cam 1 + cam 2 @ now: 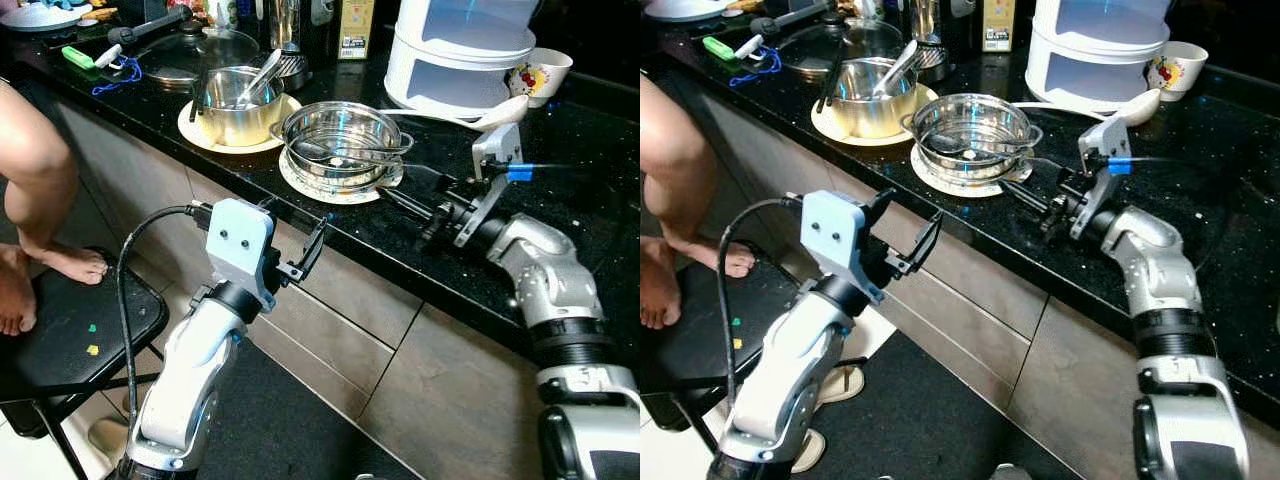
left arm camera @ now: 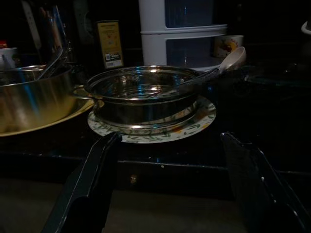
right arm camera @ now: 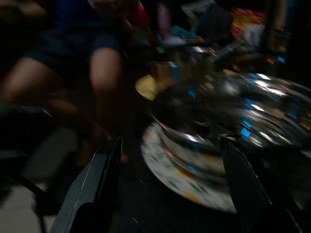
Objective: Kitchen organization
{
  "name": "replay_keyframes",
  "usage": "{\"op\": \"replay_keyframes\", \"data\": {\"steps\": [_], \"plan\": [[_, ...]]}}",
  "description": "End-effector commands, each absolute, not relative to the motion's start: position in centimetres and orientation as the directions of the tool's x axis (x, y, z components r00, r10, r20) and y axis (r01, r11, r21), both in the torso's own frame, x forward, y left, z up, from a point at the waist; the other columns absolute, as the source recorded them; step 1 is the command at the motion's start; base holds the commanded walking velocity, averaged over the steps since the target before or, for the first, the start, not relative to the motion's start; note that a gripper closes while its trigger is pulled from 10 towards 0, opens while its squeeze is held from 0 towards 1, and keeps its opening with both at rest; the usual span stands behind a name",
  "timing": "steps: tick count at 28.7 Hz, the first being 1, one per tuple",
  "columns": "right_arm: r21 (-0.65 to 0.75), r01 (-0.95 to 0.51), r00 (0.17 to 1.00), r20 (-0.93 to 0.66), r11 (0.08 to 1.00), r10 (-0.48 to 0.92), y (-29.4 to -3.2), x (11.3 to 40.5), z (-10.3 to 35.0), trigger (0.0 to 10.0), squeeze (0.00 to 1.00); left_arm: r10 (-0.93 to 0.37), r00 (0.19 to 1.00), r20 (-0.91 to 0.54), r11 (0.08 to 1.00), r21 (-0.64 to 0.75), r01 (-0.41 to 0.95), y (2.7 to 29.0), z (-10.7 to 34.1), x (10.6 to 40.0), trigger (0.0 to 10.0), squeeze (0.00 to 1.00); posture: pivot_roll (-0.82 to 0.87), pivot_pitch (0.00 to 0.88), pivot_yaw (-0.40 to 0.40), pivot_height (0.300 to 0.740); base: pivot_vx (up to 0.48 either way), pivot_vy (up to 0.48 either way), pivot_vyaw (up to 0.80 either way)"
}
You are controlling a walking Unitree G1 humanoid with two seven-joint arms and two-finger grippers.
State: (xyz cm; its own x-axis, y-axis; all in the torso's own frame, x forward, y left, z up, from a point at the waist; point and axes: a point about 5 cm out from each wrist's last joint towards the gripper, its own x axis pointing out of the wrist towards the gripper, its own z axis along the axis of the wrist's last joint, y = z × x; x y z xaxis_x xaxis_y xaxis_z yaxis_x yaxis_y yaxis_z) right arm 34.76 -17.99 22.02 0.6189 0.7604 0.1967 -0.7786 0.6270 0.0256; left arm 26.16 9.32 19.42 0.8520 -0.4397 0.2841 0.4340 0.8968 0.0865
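Step in hand, as I judge it: taking hold of the steel pot [image 1: 340, 140] that sits on the patterned plate [image 1: 300, 178] near the front edge of the black counter [image 1: 560, 130].

My right gripper [image 1: 405, 205] lies low over the counter, fingers apart, pointed at the pot's near side. The fingertips are close to the plate's rim, not touching. The right wrist view shows the pot wall between the two fingers, blurred, so I cannot judge the gap well.

My left gripper [image 1: 300, 250] hangs in front of the counter's front edge, about level with the top, fingers apart. Its wrist view looks level at the pot and plate, both ahead of the tips, well apart.

To do this well, I would aim for the pot's rim or side handle, not the plate. I would raise the right fingers enough to clear the plate first. Utensils lie inside the pot and a white ladle [image 1: 500, 112] rests toward its far side; these may shift if tipped.

A second pot [image 1: 235, 105] stands just beside on a yellow plate, toward the left. A person's bare legs [image 1: 40, 190] are by the counter's left end; keep the left arm wide of them.
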Motion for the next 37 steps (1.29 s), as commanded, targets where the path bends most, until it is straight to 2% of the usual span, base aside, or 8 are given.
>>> {"op": "replay_keyframes", "data": {"steps": [1,10,19,29,33,37], "plan": [[0.047,-0.789,0.606,0.216,0.612,0.765,-17.8,34.5,22.1,10.0,0.0,-0.445,0.851,0.279,0.894,0.086,0.439,9.4,19.4,26.0,10.0,0.0,0.05,0.093,-0.027,0.74,0.0,0.0,0.0],[0.077,-0.739,0.666,0.238,0.669,0.707,-16.2,35.0,21.8,10.0,0.0,-0.452,0.847,0.279,0.89,0.085,0.447,9.1,19.3,26.0,10.0,0.0,0.04,0.09,-0.024,0.74,0.0,0.0,0.0],[0.055,-0.662,0.738,0.223,0.748,0.637,-15.9,35.5,21.3,10.0,0.0,-0.455,0.845,0.281,0.889,0.086,0.45,9.1,19.4,26.0,10.0,0.0,0.04,0.083,-0.026,0.74,0.0,0.0,0.0],[-0.012,-0.615,0.78,0.137,0.788,0.61,-15.6,35.9,20.3,10.0,0.0,-0.459,0.843,0.281,0.887,0.085,0.455,9.0,19.3,26.0,10.0,0.0,0.04,0.08,-0.023,0.74,0.0,0.0,0.0],[-0.088,-0.553,0.826,0.07,0.828,0.559,-16.7,36.4,19.9,10.0,0.0,-0.46,0.843,0.28,0.886,0.086,0.455,9.0,19.3,26.0,10.0,0.0,0.04,0.084,-0.022,0.74,0.0,0.0,0.0],[-0.087,-0.498,0.858,0.095,0.863,0.505,-18.2,36.8,20.6,10.0,0.0,-0.459,0.844,0.278,0.887,0.085,0.455,9.0,19.3,25.9,10.0,0.0,0.04,0.088,-0.022,0.74,0.0,0.0,0.0]]}}
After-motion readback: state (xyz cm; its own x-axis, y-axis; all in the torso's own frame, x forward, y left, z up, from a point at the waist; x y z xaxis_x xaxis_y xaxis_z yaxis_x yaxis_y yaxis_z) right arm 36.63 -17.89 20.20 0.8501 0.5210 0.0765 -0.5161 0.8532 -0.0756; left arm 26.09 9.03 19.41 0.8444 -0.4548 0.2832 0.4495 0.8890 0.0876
